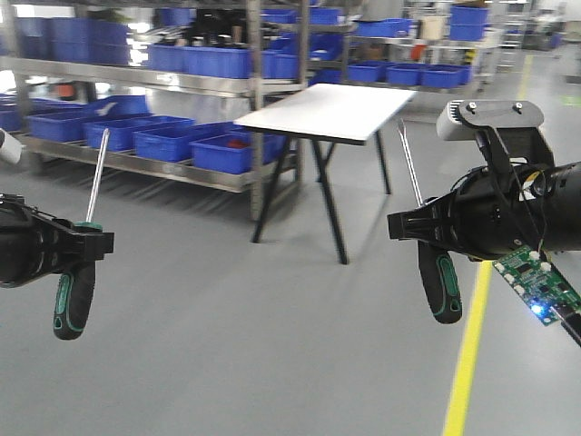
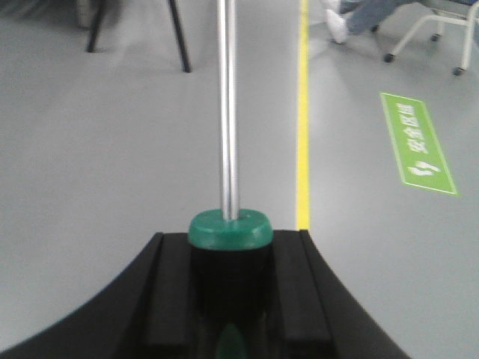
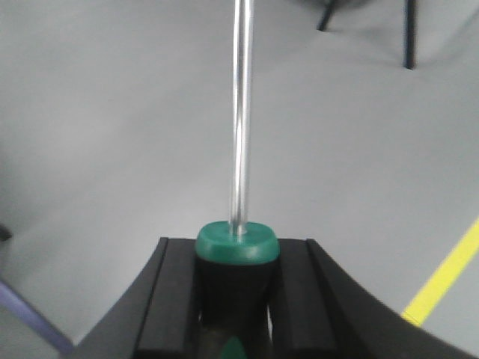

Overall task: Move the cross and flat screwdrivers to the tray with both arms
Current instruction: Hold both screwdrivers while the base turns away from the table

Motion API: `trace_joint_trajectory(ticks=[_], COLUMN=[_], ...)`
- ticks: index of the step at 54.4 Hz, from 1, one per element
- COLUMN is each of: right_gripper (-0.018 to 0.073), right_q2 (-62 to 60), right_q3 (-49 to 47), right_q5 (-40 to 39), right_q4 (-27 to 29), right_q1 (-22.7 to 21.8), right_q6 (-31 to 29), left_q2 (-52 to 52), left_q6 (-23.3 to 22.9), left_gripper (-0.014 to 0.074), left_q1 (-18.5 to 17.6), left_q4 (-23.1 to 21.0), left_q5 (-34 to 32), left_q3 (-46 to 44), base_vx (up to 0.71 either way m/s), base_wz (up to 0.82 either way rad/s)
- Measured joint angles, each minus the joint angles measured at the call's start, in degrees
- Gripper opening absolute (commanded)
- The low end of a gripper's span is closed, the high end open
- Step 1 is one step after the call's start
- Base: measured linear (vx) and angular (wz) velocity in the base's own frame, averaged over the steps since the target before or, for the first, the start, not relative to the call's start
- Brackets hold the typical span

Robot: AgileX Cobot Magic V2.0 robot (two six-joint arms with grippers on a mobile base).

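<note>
Both arms are raised in the air, each holding a screwdriver upright with the shaft pointing up. My left gripper (image 1: 88,242) is shut on the collar of one screwdriver (image 1: 73,295); its black-and-green handle hangs below. In the left wrist view the green collar (image 2: 229,229) sits clamped between the black fingers (image 2: 171,299). My right gripper (image 1: 419,227) is shut on the other screwdriver (image 1: 440,286), handle down, thin shaft (image 1: 409,162) rising. The right wrist view shows its collar (image 3: 237,242) between the fingers (image 3: 176,299). The tray is out of view.
A white table (image 1: 331,111) on black legs stands ahead at centre. Metal shelving with blue bins (image 1: 172,136) runs along the back left. A yellow floor line (image 1: 467,354) passes on the right. A green circuit board (image 1: 536,277) hangs on the right arm. Someone's seated legs (image 2: 359,15) show far off.
</note>
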Motion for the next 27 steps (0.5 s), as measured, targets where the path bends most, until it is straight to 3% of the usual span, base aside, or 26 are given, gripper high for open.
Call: trace_joint_trajectory(ticks=[27], right_gripper=[-0.0008], right_q2=[0.0], right_q3=[0.0], right_q5=[0.1], right_q4=[0.0], right_q1=[0.0], right_q6=[0.0], left_q2=[0.0], left_q6=[0.0], left_gripper=[0.0000], left_q1=[0.0], left_q4=[0.0], left_q5=[0.0], left_q3=[0.0], base_vx=[0.20], base_wz=[-0.54])
